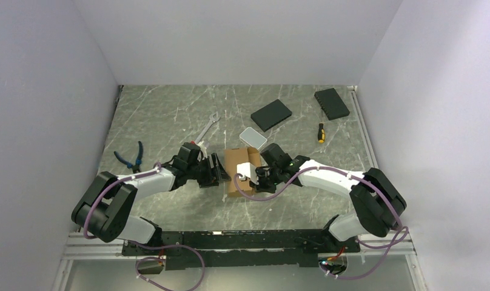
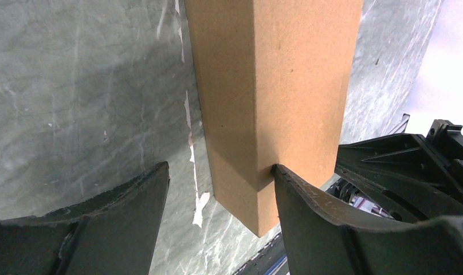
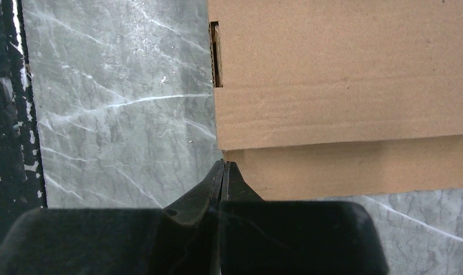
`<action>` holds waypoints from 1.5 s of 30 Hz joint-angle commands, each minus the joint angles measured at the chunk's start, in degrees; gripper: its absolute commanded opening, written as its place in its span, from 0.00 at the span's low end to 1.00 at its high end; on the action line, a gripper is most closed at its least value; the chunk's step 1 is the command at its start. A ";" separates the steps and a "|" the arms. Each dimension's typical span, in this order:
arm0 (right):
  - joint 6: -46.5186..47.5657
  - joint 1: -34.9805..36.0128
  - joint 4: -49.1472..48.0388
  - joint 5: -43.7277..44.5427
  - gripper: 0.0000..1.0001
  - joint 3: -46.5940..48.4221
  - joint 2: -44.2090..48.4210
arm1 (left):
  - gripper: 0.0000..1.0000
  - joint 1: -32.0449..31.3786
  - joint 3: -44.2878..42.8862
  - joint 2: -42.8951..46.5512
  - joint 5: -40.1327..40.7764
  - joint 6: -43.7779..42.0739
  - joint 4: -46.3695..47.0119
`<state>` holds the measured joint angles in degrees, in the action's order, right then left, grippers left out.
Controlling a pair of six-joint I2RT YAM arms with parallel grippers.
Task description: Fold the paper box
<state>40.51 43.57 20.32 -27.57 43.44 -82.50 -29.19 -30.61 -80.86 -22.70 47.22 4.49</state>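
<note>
The paper box (image 1: 235, 162) is a small brown cardboard carton standing on the marble table between my two arms. My left gripper (image 1: 217, 170) is at its left side, jaws open. In the left wrist view a lower corner of the box (image 2: 275, 86) sits between the fingers; the right finger (image 2: 309, 200) touches the cardboard, the left finger (image 2: 132, 200) stands apart. My right gripper (image 1: 250, 179) is at the box's right side, shut with nothing in it. In the right wrist view its closed tips (image 3: 224, 165) rest against the corner of the box (image 3: 344, 80), by a lower flap (image 3: 355, 166).
Two black flat slabs (image 1: 271, 114) (image 1: 332, 103) lie at the back right. A small white case (image 1: 253, 137) sits just behind the box. A screwdriver (image 1: 321, 132), a wrench (image 1: 207, 128) and blue-handled pliers (image 1: 132, 156) lie on the table. White walls surround the table.
</note>
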 commanded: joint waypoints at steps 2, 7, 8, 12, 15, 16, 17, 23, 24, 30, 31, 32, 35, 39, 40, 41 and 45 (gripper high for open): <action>2.87 -0.65 2.78 -1.19 0.00 1.28 0.79 | 0.72 -0.14 -1.12 0.55 -0.12 -1.76 -1.86; 3.14 -1.25 3.95 -0.72 0.00 1.52 -0.05 | 0.72 -0.17 -0.94 0.81 -0.14 -1.78 -1.96; 3.05 -1.29 3.94 -0.69 0.00 1.55 -0.07 | 0.72 -0.13 -0.94 0.79 -0.14 -1.78 -1.94; 2.29 -1.30 3.34 -0.34 0.00 1.49 -0.22 | 0.72 -0.16 -0.81 0.95 -0.15 -1.69 -1.86; 1.34 -1.30 2.38 -0.21 0.00 1.50 -0.29 | 0.72 -0.17 -0.69 0.97 -0.15 -1.61 -1.70; 0.95 -1.32 1.99 -0.15 0.00 1.43 -0.40 | 0.72 -0.17 -0.68 0.89 -0.20 -1.54 -1.64; 0.19 -1.32 1.52 0.31 0.00 1.39 -0.46 | 0.72 -0.17 -0.61 0.81 -0.28 -1.48 -1.45; -1.78 -1.21 0.16 0.92 0.00 1.74 -1.15 | 0.72 -0.17 -0.83 0.18 -0.59 -1.34 -0.80; -2.17 -1.23 0.01 1.08 0.00 1.81 -1.21 | 0.71 -0.17 -0.85 0.18 -0.59 -1.34 -0.80; -3.84 -1.21 -0.58 1.33 0.00 2.26 -1.49 | 0.71 -0.17 -0.61 0.44 -0.85 -1.05 -0.41; -4.34 -1.21 -0.69 1.16 0.00 2.35 -1.44 | 0.71 -0.17 -0.55 0.44 -0.85 -0.95 -0.32; -4.65 -1.21 -0.71 0.99 0.00 2.43 -1.44 | 0.72 -0.17 -0.55 0.44 -0.93 -0.92 -0.20; -5.61 -1.21 -0.88 -0.05 0.00 2.68 -1.44 | 0.71 -0.16 -0.42 0.44 -1.16 -0.74 0.10; -7.02 -1.21 -1.06 -1.33 0.00 3.14 -1.69 | 0.71 -0.17 -0.33 0.36 -1.37 -0.49 0.62; -7.18 -1.21 -1.07 -1.67 0.00 3.22 -1.77 | 0.71 -0.14 -0.33 0.29 -1.46 -0.47 0.68; -7.32 -1.21 -1.07 -1.92 0.00 3.30 -1.79 | 0.71 -0.16 -0.28 0.22 -1.56 -0.39 0.79; -7.69 -1.21 -1.19 -2.86 0.00 3.40 -1.81 | 0.71 -0.15 -0.07 0.09 -1.63 -0.16 1.28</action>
<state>34.48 42.50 20.95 -27.92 44.64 -84.01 -29.19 -30.61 -80.86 -23.16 47.42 4.69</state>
